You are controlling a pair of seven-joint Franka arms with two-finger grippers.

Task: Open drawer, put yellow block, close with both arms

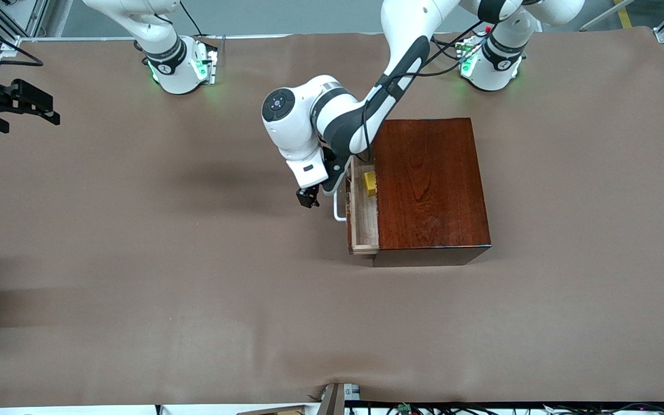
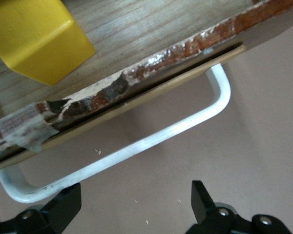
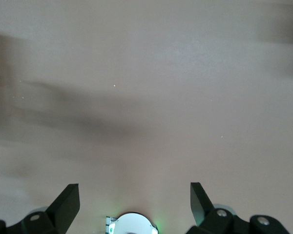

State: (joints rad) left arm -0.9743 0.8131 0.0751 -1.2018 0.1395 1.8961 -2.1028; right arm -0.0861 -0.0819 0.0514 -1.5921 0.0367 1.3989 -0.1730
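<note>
Drawer (image 1: 363, 216): sliding tray of a glossy reddish-brown wooden box (image 1: 430, 184), pulled partway out toward the right arm's end of the table (image 1: 136, 259), light wood floor showing; its front lip is chipped, with a scrap of tape stuck on in the left wrist view. White U-shaped handle (image 1: 339, 206) fixed to the drawer front, bare, nothing around it. Yellow block (image 1: 370, 183): small plain cube lying inside the drawer, on the light wood floor, in the part farther from the front camera, close against the edge of the box top. Left hand (image 1: 308, 197): just beside the handle, at about 10 o'clock from the handle's middle in the front view, over the brown table cover; fingers (image 2: 66, 204) spread wide apart, holding nothing, the handle overlapped by the left tip and apart from the right one in the wrist view. Left arm reaches from its base (image 1: 490, 63) across the box's top edge. Right hand (image 1: 35, 106): at roughly 9 o'clock from the box, well apart, over the table's right-arm end; fingers (image 3: 68, 200) fully spread, empty, only bare table cover beneath. Right arm waits.
</note>
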